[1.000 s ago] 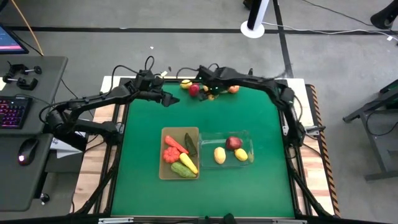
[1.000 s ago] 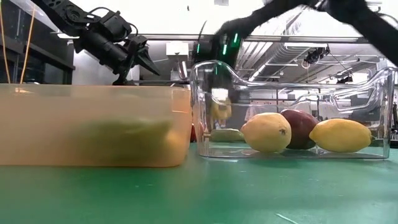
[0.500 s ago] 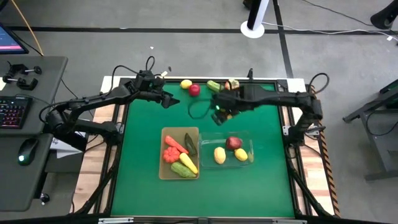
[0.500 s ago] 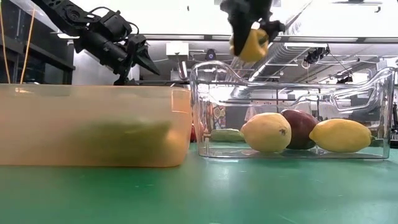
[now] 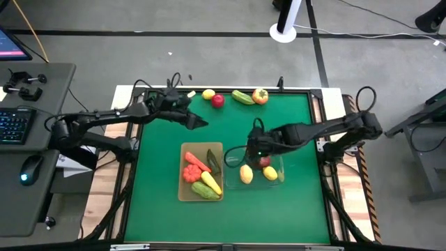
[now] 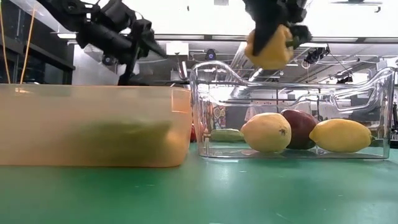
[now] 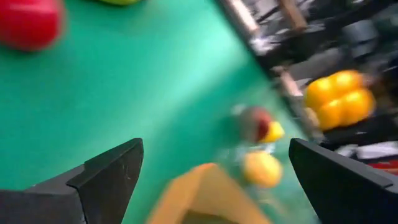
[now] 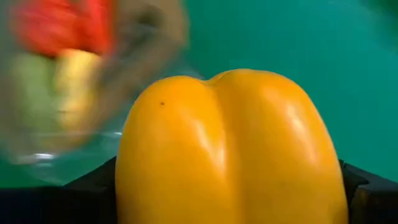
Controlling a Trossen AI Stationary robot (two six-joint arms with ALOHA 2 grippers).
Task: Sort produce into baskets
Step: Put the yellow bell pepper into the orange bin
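1. Our right gripper [image 6: 273,43] is clamped on the yellow pepper [image 8: 231,149], which fills the space between its fingers in the right wrist view.
2. In the low view the pepper hangs in the air above the clear basket [image 6: 385,81], over its left half, well clear of the fruit inside.
3. From above, the right gripper [image 5: 256,146] sits over the rim of the clear basket [image 5: 280,155], on its far left side.
4. The clear basket holds two lemons [image 6: 266,132] and a red apple [image 6: 300,127].
5. The tan basket [image 5: 183,148] stands just beside the clear one, to its left, holding a carrot [image 5: 197,161], a tomato and green pieces.
6. Our left gripper [image 5: 197,122] hovers spread open over the green mat [image 5: 160,209], between the tan basket and the far edge, holding nothing.
7. At the far edge lie a lemon [image 5: 208,93], an apple [image 5: 218,101], a cucumber [image 5: 241,97] and an orange piece.
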